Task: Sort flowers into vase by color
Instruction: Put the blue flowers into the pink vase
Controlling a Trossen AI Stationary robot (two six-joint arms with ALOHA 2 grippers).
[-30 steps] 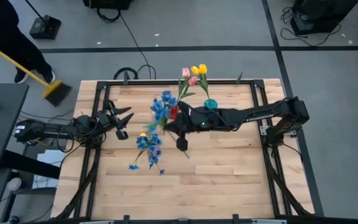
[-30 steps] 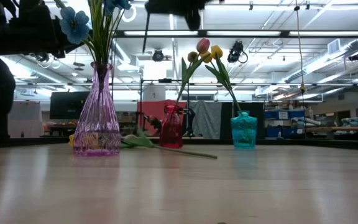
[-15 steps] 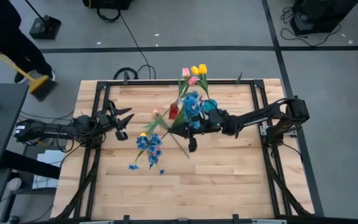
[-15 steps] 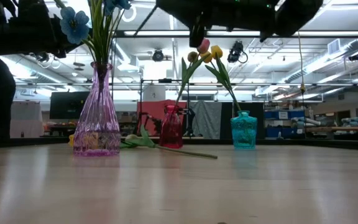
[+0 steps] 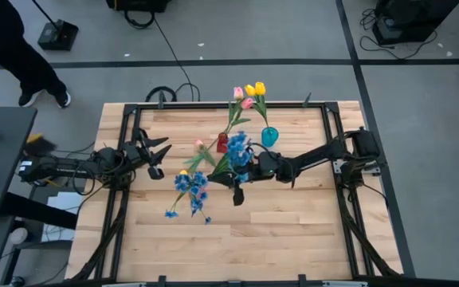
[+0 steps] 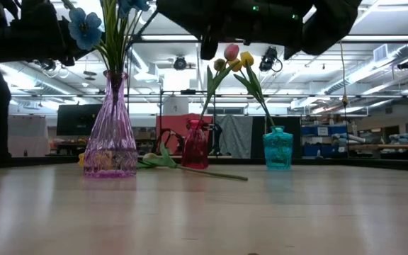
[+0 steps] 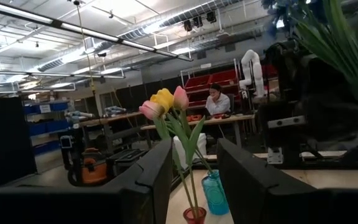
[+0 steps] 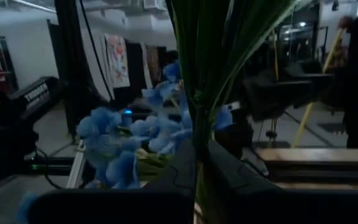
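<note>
From above, three vases are counted on the wooden table (image 5: 293, 231): a red vase (image 5: 222, 143), a teal vase (image 5: 269, 136) and a purple vase (image 5: 184, 177), the last mostly hidden under the blue sprigs (image 5: 191, 188) that stand in it. Two pink tulips (image 5: 242, 98) and two yellow tulips (image 5: 255, 88) are seen at the far edge, their stems slanting down towards the red and teal vases. A further blue sprig (image 5: 238, 150) is held by the right gripper (image 5: 236, 177) over the middle of the table, its blossoms towards the red vase. One loose pink tulip (image 5: 200, 145) lies flat between the purple and red vases. The left gripper (image 5: 156, 156) is parked at the left edge with its fingers spread and nothing between them.

At table height, the purple vase (image 6: 110, 126) is seen to hold blue blossoms (image 6: 85, 27) on upright stems. A pink tulip (image 6: 231, 52) leans up from the red vase (image 6: 195, 144), and a yellow tulip (image 6: 246, 59) from the teal vase (image 6: 278, 148). A stem (image 6: 211, 172) lies flat on the table.

From the left wrist, one yellow and two pink tulip heads (image 7: 163, 103) are counted above the red vase (image 7: 194, 215) and the teal vase (image 7: 214, 192), seen between the parted fingers (image 7: 156, 180). A person (image 7: 217, 100) sits far behind.

From the right wrist, green stems (image 8: 199, 81) are clamped between the fingers (image 8: 185, 171), rising upright across them to the top of the view, with blue blossoms (image 8: 118, 144) beyond.
</note>
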